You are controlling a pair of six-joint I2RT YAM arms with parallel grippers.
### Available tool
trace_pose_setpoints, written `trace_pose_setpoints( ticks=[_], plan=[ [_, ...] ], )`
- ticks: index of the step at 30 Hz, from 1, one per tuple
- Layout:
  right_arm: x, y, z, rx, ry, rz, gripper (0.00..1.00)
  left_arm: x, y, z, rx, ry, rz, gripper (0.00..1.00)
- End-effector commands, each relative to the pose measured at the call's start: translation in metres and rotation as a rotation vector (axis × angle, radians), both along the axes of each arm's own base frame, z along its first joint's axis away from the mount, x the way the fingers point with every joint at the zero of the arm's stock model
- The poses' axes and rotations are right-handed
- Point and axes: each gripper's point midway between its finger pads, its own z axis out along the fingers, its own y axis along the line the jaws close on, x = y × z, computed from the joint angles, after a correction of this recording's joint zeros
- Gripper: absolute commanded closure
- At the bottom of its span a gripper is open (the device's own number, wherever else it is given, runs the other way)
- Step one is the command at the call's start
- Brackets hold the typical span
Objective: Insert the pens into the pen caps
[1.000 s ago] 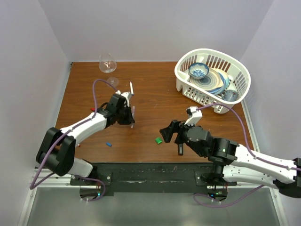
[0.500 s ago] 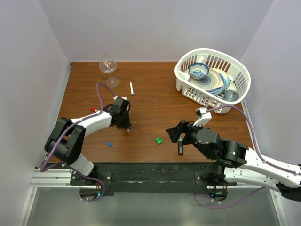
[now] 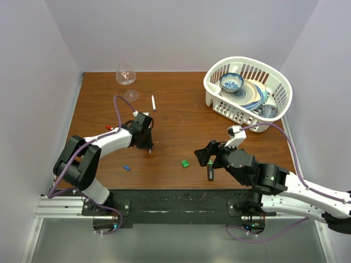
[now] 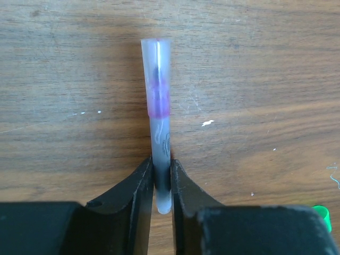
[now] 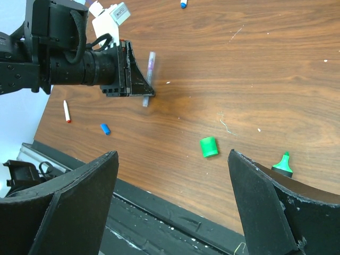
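Observation:
A thin purple-grey pen (image 4: 158, 95) lies flat on the wooden table, and my left gripper (image 4: 161, 159) is shut on its near end, low over the left-middle of the table (image 3: 147, 143). My right gripper (image 5: 172, 154) is open and holds nothing; it hovers near the front edge (image 3: 204, 155). Below its fingers lie the green cap (image 5: 209, 146) and, to the right, the black marker with a green tip (image 5: 283, 163). The blue cap (image 5: 105, 128) and the red-tipped white pen lie further left. The white pen (image 3: 153, 102) lies beyond the left gripper.
A white basket (image 3: 219, 87) with bowls and plates stands at the back right. A wine glass (image 3: 125, 74) lies at the back left. White walls close in the table on three sides. The black mounting rail (image 3: 175, 200) runs along the front edge.
My left gripper has come down and nearer with the purple-grey pen, which now rests on the table. The right gripper has pulled back a little to the right.

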Motion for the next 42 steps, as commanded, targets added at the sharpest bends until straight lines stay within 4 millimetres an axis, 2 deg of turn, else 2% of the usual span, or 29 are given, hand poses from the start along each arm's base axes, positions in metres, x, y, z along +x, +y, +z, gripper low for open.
trace_pose_setpoints(
  ticks=[1,8,12,15,21,25,27,30,32,33,34,35,36,37,38,39,40,42],
  plan=[
    [0.005,-0.003,0.003,0.007,-0.014,-0.038,0.12,0.000,0.009,-0.006,0.050,0.013,0.021,0.74],
    [0.004,-0.005,0.004,0.019,-0.018,-0.039,0.12,0.002,0.006,-0.003,0.038,0.008,0.012,0.70],
    [0.004,-0.007,0.005,0.012,-0.020,-0.039,0.12,0.006,0.001,0.006,0.013,-0.017,0.000,0.68],
    [0.004,-0.008,0.004,0.008,-0.021,-0.040,0.12,0.012,-0.008,0.021,-0.031,-0.052,-0.022,0.65],
    [0.005,-0.006,0.000,0.000,-0.019,-0.041,0.12,0.032,-0.015,0.068,-0.078,-0.183,-0.031,0.58],
    [0.005,-0.003,-0.001,-0.017,-0.014,-0.034,0.12,0.059,-0.009,0.101,-0.015,-0.294,-0.012,0.57],
    [0.005,-0.003,-0.002,-0.022,-0.008,-0.034,0.12,0.073,-0.004,0.109,0.021,-0.328,0.003,0.58],
    [0.005,-0.003,0.001,-0.022,-0.014,-0.029,0.12,0.101,-0.007,0.127,0.040,-0.394,0.011,0.57],
    [0.006,-0.005,0.003,-0.033,-0.022,-0.034,0.12,0.121,-0.009,0.131,0.065,-0.432,0.022,0.55],
    [0.007,-0.006,0.004,-0.037,-0.026,-0.039,0.12,0.135,-0.012,0.143,0.058,-0.472,0.034,0.54],
    [0.007,-0.006,0.005,-0.037,-0.029,-0.038,0.12,0.143,-0.014,0.132,0.076,-0.455,0.028,0.54],
    [0.008,-0.008,0.006,-0.041,-0.035,-0.043,0.12,0.151,-0.014,0.133,0.084,-0.463,0.035,0.54],
    [0.008,-0.009,0.007,-0.042,-0.039,-0.046,0.12,0.164,-0.018,0.143,0.076,-0.488,0.041,0.54],
    [0.008,-0.009,0.008,-0.044,-0.041,-0.045,0.12,0.171,-0.018,0.128,0.104,-0.461,0.032,0.54],
    [0.008,-0.010,0.010,-0.047,-0.048,-0.044,0.12,0.179,-0.017,0.126,0.126,-0.465,0.040,0.55],
    [0.008,-0.010,0.010,-0.053,-0.049,-0.044,0.13,0.189,-0.018,0.133,0.135,-0.483,0.047,0.55],
    [0.009,-0.011,0.010,-0.061,-0.053,-0.043,0.13,0.197,-0.015,0.117,0.165,-0.454,0.049,0.55],
    [0.010,-0.014,0.013,-0.082,-0.064,-0.050,0.13,0.212,-0.015,0.119,0.175,-0.460,0.054,0.55]
  ],
)
